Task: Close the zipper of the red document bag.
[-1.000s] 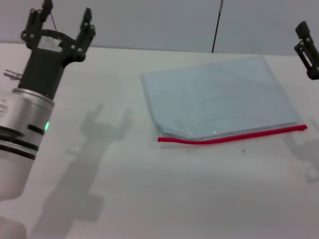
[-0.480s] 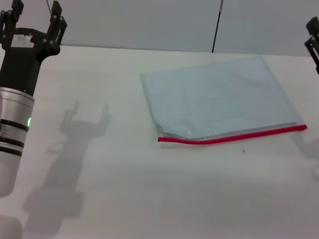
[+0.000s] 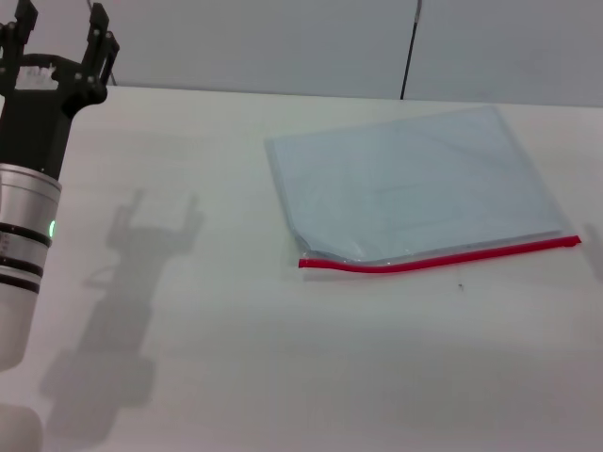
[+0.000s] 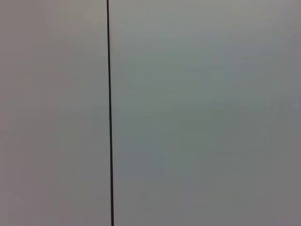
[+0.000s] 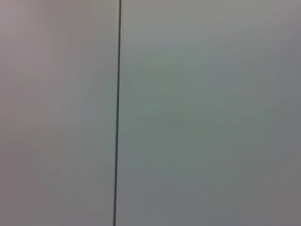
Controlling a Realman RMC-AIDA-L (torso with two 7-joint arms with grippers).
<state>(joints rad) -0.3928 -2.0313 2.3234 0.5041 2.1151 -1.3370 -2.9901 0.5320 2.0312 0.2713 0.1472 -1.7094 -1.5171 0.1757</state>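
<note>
The document bag [image 3: 415, 184] lies flat on the white table [image 3: 236, 358], right of centre in the head view. It is a translucent pale blue-grey pouch. Its zipper [image 3: 443, 256], a thin red strip, runs along the near long edge and bows slightly near its left end. My left gripper [image 3: 58, 33] is raised at the far left, well away from the bag, open with nothing between its fingers. My right gripper is out of view. Both wrist views show only a plain grey wall.
A grey wall [image 3: 283, 42] with a dark vertical seam [image 3: 408, 47] stands behind the table's far edge. A tiny dark speck [image 3: 461, 286] lies just in front of the zipper.
My left arm has drawn back to the left, away from the bag. My right gripper has left the head view at the right edge. The bag has not moved.
</note>
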